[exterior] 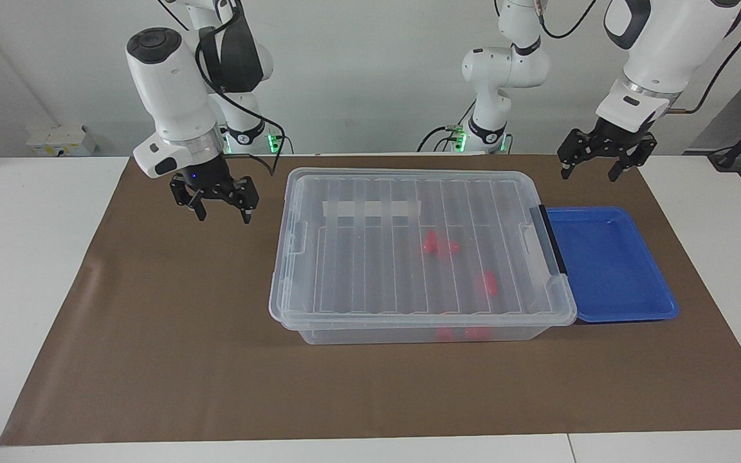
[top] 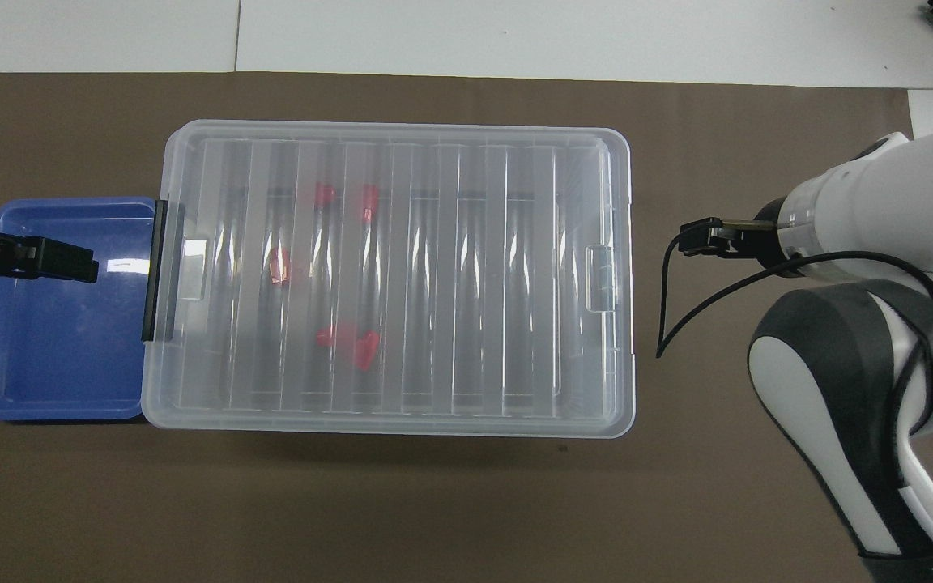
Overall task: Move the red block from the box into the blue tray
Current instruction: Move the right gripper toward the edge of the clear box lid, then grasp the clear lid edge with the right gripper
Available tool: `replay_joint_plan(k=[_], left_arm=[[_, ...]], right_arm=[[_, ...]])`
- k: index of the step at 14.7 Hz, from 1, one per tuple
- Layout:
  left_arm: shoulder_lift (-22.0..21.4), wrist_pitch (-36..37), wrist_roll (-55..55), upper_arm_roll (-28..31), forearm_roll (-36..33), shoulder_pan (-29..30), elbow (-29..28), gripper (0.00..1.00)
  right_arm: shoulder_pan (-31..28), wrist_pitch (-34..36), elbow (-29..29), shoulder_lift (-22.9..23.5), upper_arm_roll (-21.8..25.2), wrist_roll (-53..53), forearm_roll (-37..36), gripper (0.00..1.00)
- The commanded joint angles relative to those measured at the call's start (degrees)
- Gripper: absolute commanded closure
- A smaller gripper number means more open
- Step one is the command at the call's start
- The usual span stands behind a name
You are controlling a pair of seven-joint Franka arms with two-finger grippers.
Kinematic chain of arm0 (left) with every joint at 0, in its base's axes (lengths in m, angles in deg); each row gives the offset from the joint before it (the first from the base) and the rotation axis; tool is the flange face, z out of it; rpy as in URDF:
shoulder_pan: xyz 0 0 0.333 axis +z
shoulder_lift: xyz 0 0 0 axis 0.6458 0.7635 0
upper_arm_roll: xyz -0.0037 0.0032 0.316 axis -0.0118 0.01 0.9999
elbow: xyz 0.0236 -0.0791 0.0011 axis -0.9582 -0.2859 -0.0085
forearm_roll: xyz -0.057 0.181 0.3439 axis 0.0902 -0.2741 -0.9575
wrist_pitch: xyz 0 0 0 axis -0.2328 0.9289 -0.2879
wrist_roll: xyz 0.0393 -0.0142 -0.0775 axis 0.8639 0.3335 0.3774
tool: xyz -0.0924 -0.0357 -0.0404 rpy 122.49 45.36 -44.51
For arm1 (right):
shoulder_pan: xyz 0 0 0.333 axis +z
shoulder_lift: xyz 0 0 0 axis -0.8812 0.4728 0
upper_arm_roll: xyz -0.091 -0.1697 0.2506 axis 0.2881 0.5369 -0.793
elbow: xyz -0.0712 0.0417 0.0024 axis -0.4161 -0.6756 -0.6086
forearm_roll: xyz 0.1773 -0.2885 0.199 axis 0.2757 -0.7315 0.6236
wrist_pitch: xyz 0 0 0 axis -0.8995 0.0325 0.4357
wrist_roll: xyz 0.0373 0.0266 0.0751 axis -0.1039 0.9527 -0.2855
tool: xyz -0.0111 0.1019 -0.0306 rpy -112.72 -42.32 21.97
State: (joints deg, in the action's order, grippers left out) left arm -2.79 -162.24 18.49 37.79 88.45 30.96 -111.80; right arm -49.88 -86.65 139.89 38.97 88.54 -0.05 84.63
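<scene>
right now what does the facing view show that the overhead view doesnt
Only the facing view shows the fingers of both grippers clearly, with the right end effector open over the brown mat beside the box, and the left end effector open, up in the air above the table near the blue tray. It also shows the box's side wall under the lid. Only the overhead view looks straight down through the lid, separating the red blocks inside. Both show the lid still on, the blocks in the box and the tray empty beside it.
</scene>
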Motion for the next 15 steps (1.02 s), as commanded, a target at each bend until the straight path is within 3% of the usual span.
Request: replay_joint_plan(k=[1, 8, 15], left_arm=[[-1.59, 0.39, 0.56, 0.21, 0.22, -0.05, -1.52, 0.0], [-1.59, 0.39, 0.56, 0.21, 0.22, -0.05, -1.52, 0.0], [-1.59, 0.39, 0.56, 0.21, 0.31, -0.05, -1.61, 0.0]], right_arm=[[1.01, -3.29, 0.38, 1.9, -0.02, 1.66, 0.28, 0.03], [4.79, -6.38, -0.15, 5.95, -0.1, 4.04, 0.37, 0.02], [6.29, -4.62, 0.73, 5.78, -0.11, 4.66, 0.46, 0.02]])
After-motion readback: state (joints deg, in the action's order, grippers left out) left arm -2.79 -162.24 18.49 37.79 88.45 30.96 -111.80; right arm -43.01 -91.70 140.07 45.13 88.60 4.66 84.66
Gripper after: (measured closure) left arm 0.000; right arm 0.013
